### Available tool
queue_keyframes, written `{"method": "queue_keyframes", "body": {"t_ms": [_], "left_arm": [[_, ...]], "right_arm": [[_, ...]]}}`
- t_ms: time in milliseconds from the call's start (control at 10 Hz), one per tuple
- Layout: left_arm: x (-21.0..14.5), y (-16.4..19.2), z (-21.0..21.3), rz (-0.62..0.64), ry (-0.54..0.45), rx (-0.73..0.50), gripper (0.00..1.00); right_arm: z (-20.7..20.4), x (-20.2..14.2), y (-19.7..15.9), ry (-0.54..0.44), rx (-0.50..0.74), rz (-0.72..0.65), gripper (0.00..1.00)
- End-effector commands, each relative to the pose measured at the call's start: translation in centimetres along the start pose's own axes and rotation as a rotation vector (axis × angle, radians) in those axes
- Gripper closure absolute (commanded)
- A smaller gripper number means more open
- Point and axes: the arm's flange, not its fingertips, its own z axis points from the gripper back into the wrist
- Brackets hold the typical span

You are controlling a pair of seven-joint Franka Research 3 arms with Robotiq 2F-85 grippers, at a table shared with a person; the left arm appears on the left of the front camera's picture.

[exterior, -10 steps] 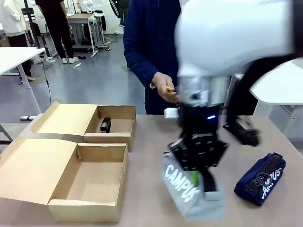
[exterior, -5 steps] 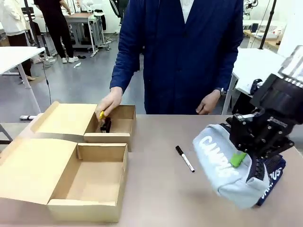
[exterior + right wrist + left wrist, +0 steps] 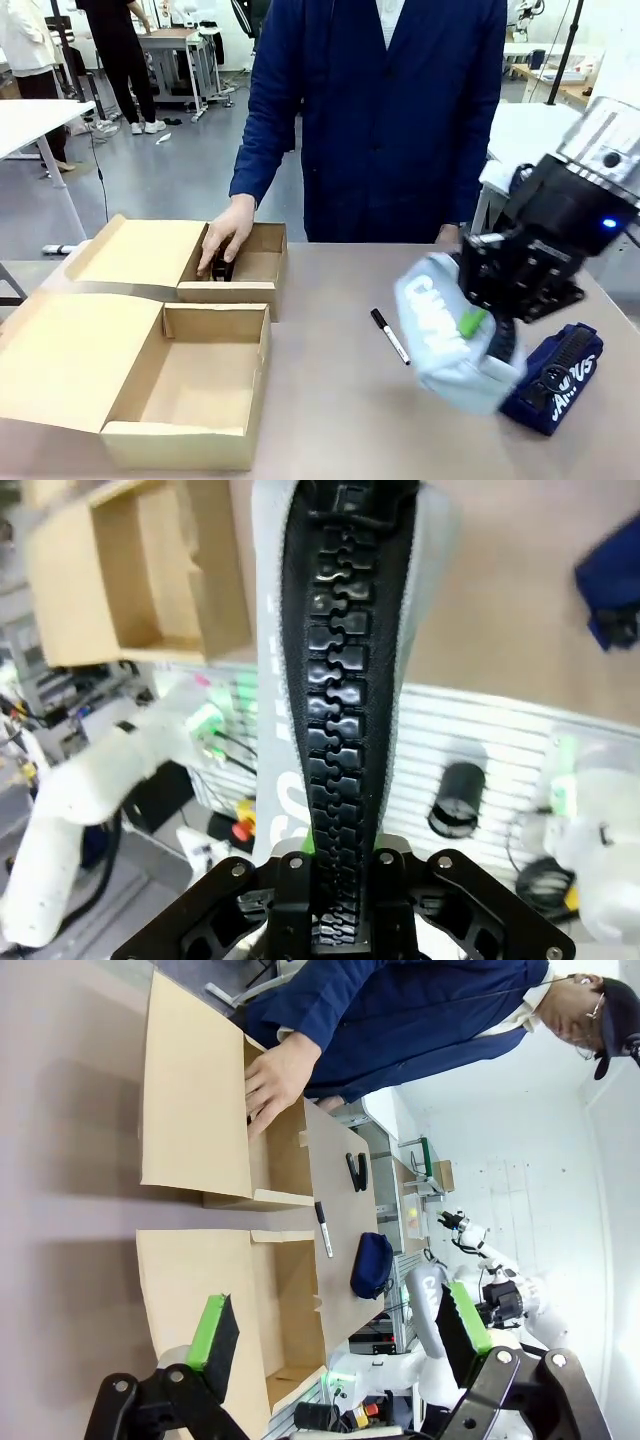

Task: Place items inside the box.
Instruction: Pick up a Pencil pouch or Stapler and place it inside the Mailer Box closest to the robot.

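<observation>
The right claw (image 3: 484,328) is pressed together on the light grey zip pouch (image 3: 437,325), pinching it along the black zipper, as the right wrist view shows (image 3: 335,875). The pouch hangs tilted over the right part of the desk (image 3: 340,410). Just beside it, lower right, the navy "CAMPUS" zip pouch (image 3: 556,376) lies on the desk. To its left lies the black-capped white marker (image 3: 390,336). The left claw (image 3: 336,1328) is spread wide and grips nothing. At the left stand two open cardboard boxes. The person's hand (image 3: 226,232) reaches into the far box (image 3: 252,292), onto a black stapler (image 3: 222,269). The near box (image 3: 185,445) sits in front of it.
</observation>
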Motion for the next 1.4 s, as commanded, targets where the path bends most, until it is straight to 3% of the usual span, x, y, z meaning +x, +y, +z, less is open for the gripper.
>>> {"method": "queue_keyframes", "body": {"t_ms": [0, 200, 600, 700, 1000, 1100, 1300], "left_arm": [[-0.1, 0.0, 0.0, -0.02, -0.003, -0.015, 0.0], [-0.1, 0.0, 0.0, -0.02, -0.003, -0.015, 0.0], [-0.1, 0.0, 0.0, -0.02, -0.003, -0.015, 0.0], [-0.1, 0.0, 0.0, -0.02, -0.003, -0.015, 0.0], [-0.1, 0.0, 0.0, -0.02, -0.003, -0.015, 0.0], [-0.1, 0.0, 0.0, -0.02, -0.003, -0.015, 0.0], [-0.1, 0.0, 0.0, -0.02, -0.003, -0.015, 0.0]], "right_arm": [[-3.0, 2.9, 5.8, -0.086, 0.071, 0.02, 0.91], [-7.6, 4.9, 12.6, 0.008, 0.135, 0.136, 0.91], [-19.4, 5.4, 23.5, 0.096, 0.223, 0.168, 0.91], [-14.1, 3.9, 19.1, 0.063, 0.184, 0.179, 0.91], [-14.1, 3.9, 19.1, 0.063, 0.184, 0.179, 0.91], [-16.0, 4.8, 20.3, 0.082, 0.208, 0.178, 0.91], [-17.9, 4.8, 22.8, 0.016, 0.169, 0.134, 0.91]]}}
